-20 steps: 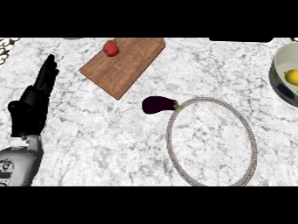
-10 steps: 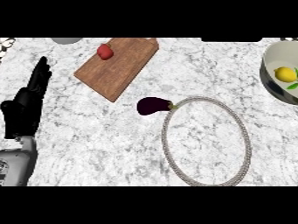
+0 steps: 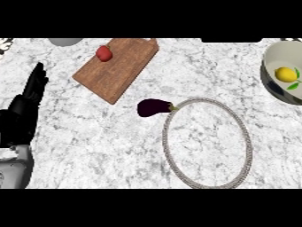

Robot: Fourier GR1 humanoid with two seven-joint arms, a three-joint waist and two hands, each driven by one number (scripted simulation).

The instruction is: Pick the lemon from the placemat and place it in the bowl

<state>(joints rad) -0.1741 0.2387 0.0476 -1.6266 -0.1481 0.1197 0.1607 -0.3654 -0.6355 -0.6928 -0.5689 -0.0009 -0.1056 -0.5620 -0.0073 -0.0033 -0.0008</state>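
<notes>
Yellow lemon (image 3: 286, 74) sits inside the bowl (image 3: 271, 62) at the counter's (image 3: 101, 128) right edge, so the job looks done. The round placemat (image 3: 207, 142) holds nothing. Left hand (image 3: 22, 113) rests open near the left edge; no right hand shows.

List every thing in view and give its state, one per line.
lemon: inside the bowl
bowl: upright, holding the lemon
placemat: flat, nothing on it
eggplant: lying at the placemat's rim
red fruit: on the cutting board
cutting board: flat
left hand: open, resting
</notes>
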